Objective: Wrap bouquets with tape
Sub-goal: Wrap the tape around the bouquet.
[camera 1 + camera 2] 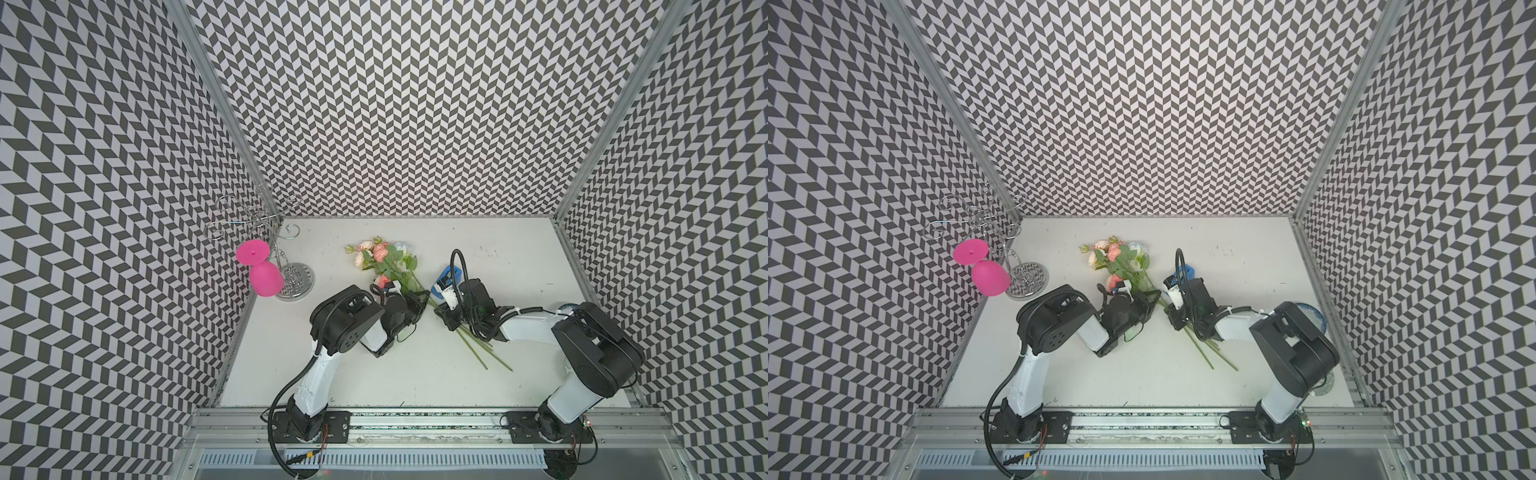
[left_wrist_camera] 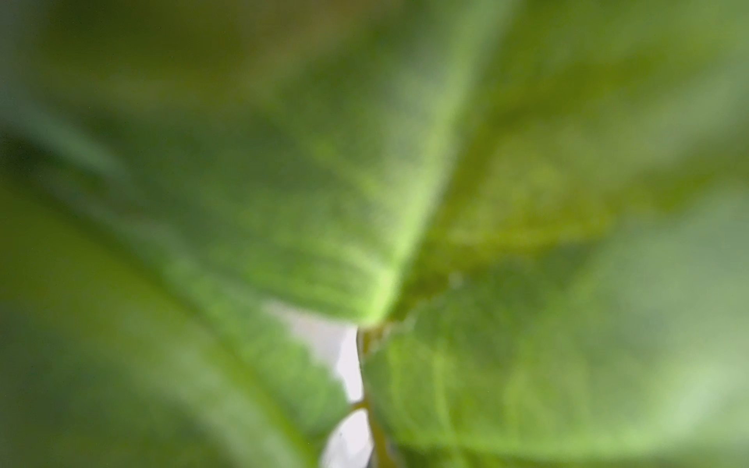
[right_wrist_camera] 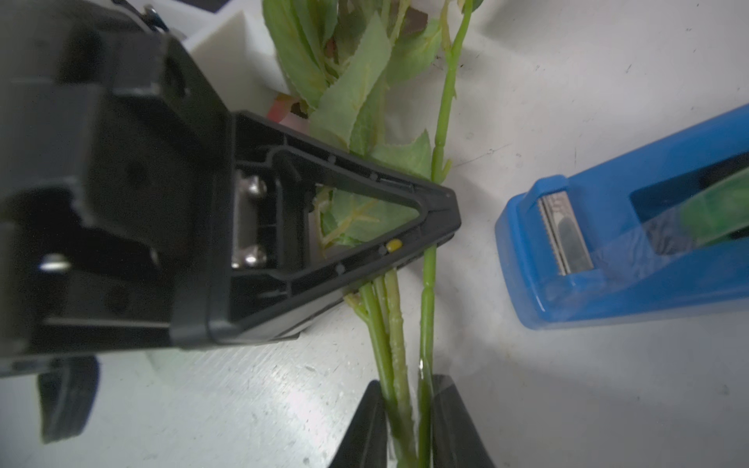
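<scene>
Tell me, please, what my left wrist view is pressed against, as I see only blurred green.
Observer: Those are leaves of the bouquet; the left tool is shut on its stems right beside them.
Operator: Thank you. Could you say where the right tool is?
Observer: The right tool is on the same stems, nearer their cut ends, still closing on them from both sides.
</scene>
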`<state>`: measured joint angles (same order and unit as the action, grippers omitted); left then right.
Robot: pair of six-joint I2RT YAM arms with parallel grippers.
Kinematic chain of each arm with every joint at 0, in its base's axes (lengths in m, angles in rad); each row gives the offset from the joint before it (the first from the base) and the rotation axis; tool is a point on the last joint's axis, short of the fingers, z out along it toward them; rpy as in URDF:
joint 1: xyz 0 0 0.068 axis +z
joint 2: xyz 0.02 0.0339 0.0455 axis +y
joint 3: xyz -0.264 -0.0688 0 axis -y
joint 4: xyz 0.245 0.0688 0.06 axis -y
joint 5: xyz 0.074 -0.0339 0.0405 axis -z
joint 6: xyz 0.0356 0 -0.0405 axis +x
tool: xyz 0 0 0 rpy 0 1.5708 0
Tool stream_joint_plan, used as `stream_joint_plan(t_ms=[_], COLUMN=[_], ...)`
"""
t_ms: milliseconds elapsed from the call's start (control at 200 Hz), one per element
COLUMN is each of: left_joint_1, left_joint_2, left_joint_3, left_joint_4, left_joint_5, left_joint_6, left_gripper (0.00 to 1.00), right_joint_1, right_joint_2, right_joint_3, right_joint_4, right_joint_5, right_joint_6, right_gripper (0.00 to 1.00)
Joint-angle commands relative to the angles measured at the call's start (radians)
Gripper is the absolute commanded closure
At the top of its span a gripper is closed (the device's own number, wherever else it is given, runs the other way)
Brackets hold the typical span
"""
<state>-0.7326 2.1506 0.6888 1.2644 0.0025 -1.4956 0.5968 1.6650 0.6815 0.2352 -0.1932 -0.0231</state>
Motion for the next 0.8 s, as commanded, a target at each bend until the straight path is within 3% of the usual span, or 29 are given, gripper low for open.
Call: stream_joint_plan(t_ms=[0,60,330,466,586,701,796], left_joint_1=[-0.008,-0.011,-0.009,-0.010,-0.007,-0.008,-0.005], left_joint_2=[0.005,0.005,0.010,-0.015,-0.047,-0.052,-0.039], left_joint_3=[-0.009,-0.012,-0.022,-0.017,0.017,0.067,0.094], left_joint_4=[0.020,0.020,0.031,-0.045,-0.218,-0.354,-0.357], left_joint_5=[0.026,0.028,0.028,0.022,0.028,0.037,0.047], left_joint_6=[-0.022,-0.024,-0.018,0.025,0.058,0.095,0.124], left_gripper=[1.00,1.00,1.00,0.73,0.49,0.34,0.33], right_joint_1=[0.017,0.026,0.056,0.069,0.104,0.147,0.168], right_joint_2=[0.027,0.023,0.008,-0.012,-0.025,-0.026,-0.023], right_joint_3=[-0.002,-0.002,0.029,0.024,0.027,0.036,0.040], right_joint_4=[0.053,0.053,0.016,0.023,0.032,0.031,0.030], right_joint_5=[0.065,0.090,0.165,0.190,0.244,0.293,0.303], right_joint_6=[-0.014,-0.012,-0.026,-0.031,-0.053,-0.085,-0.103], right_gripper=[0.91,1.00,1.00,1.00,1.00,1.00,1.00])
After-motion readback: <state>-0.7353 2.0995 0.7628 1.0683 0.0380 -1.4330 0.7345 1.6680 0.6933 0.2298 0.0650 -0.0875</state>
